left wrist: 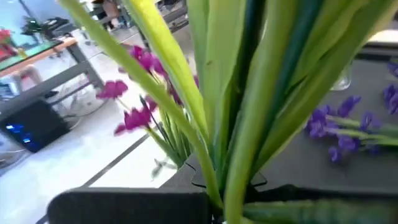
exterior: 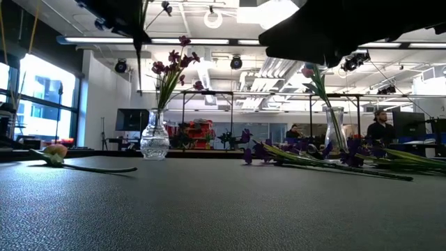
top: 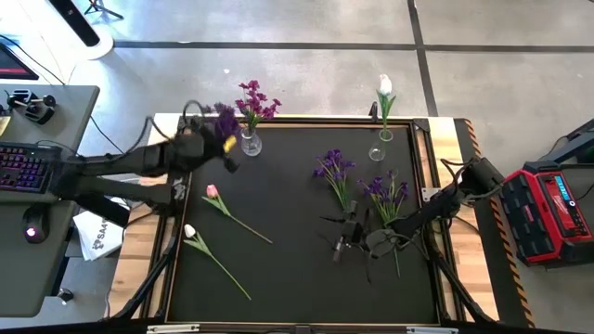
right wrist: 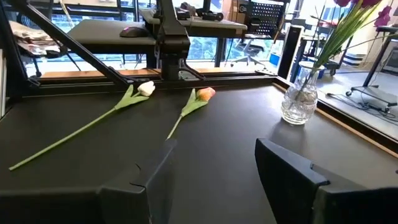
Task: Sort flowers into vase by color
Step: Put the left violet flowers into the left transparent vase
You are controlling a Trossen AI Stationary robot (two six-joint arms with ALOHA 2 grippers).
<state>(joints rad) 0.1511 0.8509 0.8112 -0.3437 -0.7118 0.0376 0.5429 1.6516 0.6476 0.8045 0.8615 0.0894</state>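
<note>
A purple stem (top: 225, 125) is clamped in the left gripper (top: 223, 139), held above the far-left vase (top: 250, 142), which already holds magenta blooms (top: 254, 100). A white tulip (top: 384, 88) stands in the far-right vase (top: 382, 141). Two purple bunches (top: 336, 172) are lying right of centre, just beside the right gripper (top: 351, 234), whose fingers are spread and hold nothing. A pink tulip (top: 213, 192) and a white one (top: 190, 231) are lying on the left of the mat (top: 288, 269).

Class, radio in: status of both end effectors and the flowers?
Left end effector shut on purple flower beside left vase. Right end effector open, empty, low over mat. Pink tulip, white tulip unsorted. Nothing blocking.
</note>
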